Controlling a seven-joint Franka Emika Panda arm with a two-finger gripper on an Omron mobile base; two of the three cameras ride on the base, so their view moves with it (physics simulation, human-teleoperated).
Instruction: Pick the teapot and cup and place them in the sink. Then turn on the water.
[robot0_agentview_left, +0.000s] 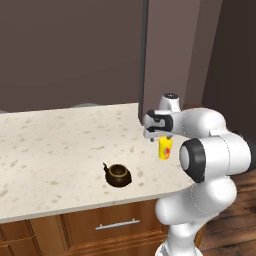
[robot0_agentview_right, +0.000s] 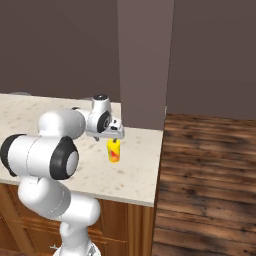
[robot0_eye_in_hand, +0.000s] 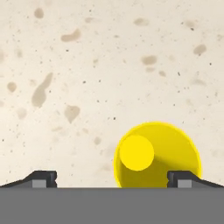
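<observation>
The dark-brown teapot (robot0_agentview_left: 118, 175) sits on the speckled counter near its front edge, spout to the left. The yellow cup (robot0_agentview_left: 165, 149) (robot0_agentview_right: 114, 151) stands upright to the right of it, close to the counter's right end. My gripper (robot0_agentview_left: 160, 137) (robot0_agentview_right: 116, 137) hangs just above the cup, pointing straight down, open and holding nothing. In the hand view I look down into the cup (robot0_eye_in_hand: 155, 155). It lies right of centre, its rim close to the right one of my fingertips (robot0_eye_in_hand: 183, 178), while the left one stands over bare counter. The sink and the water are out of view.
The beige counter (robot0_agentview_left: 55, 150) ends just right of the cup, with wooden floor (robot0_agentview_right: 210, 170) beyond. A tall dark panel (robot0_agentview_left: 144, 60) rises behind the gripper. A drawer front with a metal handle (robot0_agentview_left: 118, 225) lies below the counter edge.
</observation>
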